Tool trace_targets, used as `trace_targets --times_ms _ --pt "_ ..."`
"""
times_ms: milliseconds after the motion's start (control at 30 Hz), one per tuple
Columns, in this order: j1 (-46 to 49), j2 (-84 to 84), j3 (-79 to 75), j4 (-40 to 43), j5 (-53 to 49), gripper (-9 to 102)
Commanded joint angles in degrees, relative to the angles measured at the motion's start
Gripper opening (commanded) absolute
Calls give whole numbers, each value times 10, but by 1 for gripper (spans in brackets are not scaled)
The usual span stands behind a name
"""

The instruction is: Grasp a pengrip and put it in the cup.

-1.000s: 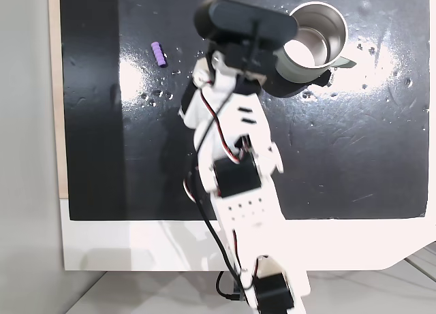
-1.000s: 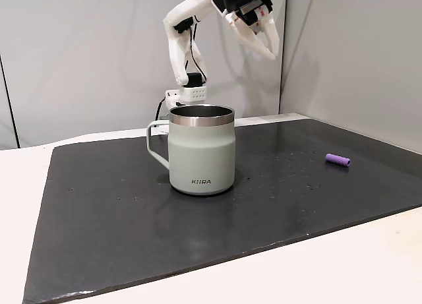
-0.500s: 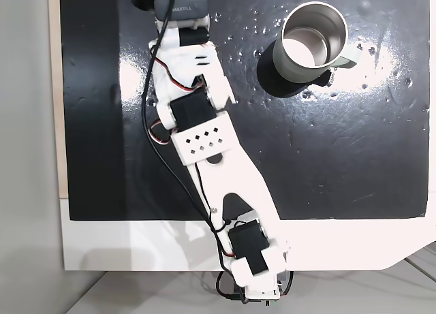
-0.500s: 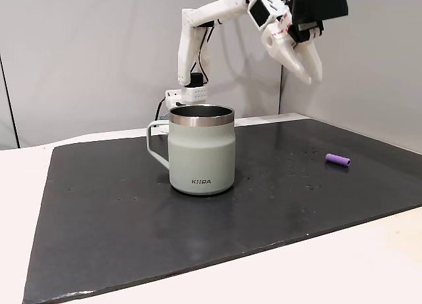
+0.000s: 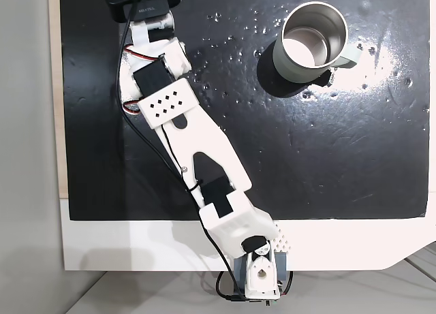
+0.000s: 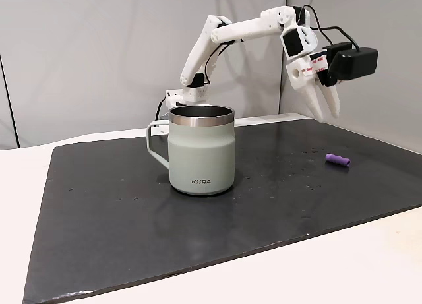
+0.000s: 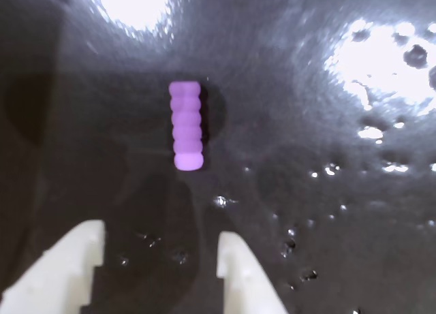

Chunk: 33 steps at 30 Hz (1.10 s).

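We saw strong overhead glare blooming white on the glossy black mat (image 5: 354, 144). The wrist view looked soft and slightly blurred, and the pengrip (image 7: 187, 135) cast a small shadow to its right.

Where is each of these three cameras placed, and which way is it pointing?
A fixed view: hangs overhead, looking straight down on the black mat, the cup and the whole white arm.
Another fixed view: stands low at the table's edge, facing the cup, pengrip and gripper.
Wrist view: rides on the arm, looking down at the pengrip past two white fingertips.
Shared: the side and wrist views both show the pengrip lying on the mat.
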State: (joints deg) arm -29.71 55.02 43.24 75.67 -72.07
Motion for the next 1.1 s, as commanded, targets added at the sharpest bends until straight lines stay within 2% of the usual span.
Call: trace_targets --times_ms 0,267,767,900,1067 --pt "-3 -20 -78 13 -8 25" --pt "1 -91 -124 17 -49 28" --pt "4 -208 -192 -70 -64 28" --pt "4 -228 -193 -85 -69 24" --pt "4 -238 -192 -98 -66 14"
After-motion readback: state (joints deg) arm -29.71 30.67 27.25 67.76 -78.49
